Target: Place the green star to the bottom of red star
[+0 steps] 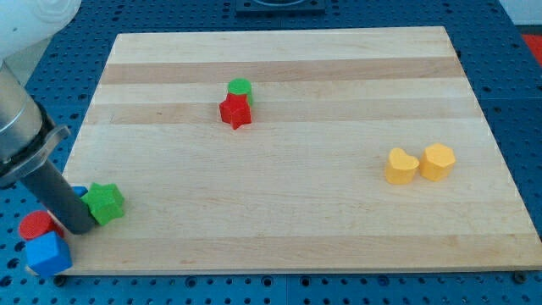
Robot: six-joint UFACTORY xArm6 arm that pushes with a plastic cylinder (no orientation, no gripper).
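Camera view: my tip (82,227) has no jaws to open or close and touches the green star (106,203) at its 8 o'clock. The red star (235,112) sits well apart at 1 o'clock, a green cylinder (240,87) touching it.

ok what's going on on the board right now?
The arm's rod is down at the view's bottom left, with my tip right against the left side of the green star, apparently to push it. The red star sits well away toward the view's upper middle, touching a green round block just above it, so the green star is not yet below it. A red round block and a blue block sit by the rod. Two yellow blocks rest at the right.
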